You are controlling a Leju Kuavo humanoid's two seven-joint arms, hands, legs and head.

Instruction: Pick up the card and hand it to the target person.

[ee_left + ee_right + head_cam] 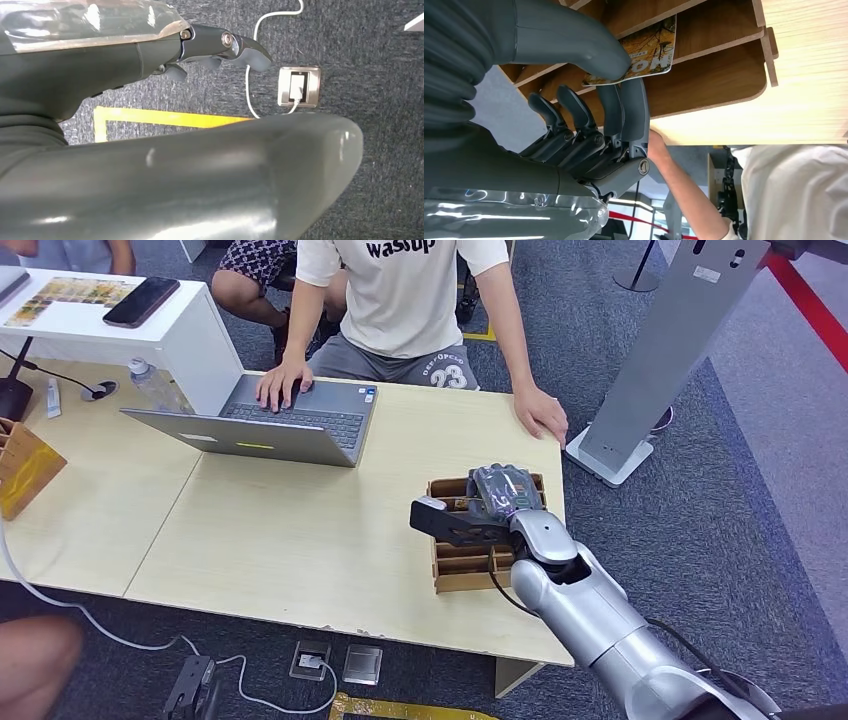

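Right hand [490, 508] reached over the wooden rack [452, 567] on the table [300, 540], thumb [574, 42] and fingers [634, 107] pinching the card [651, 50], which sat partly in a rack slot. Left hand [150, 60] hung over carpet, fingers curled in, holding nothing. Person [400, 300] sat beyond the right hand, at a laptop [270, 425].

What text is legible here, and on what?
"Wassup" (top cut off): the seated person's white T-shirt.
"23", with small letters above it too blurred to read: the person's grey shorts.
Large white letters on the card pinched by the right hand: partly hidden by the thumb, not readable.
Laptop stickers: too small.
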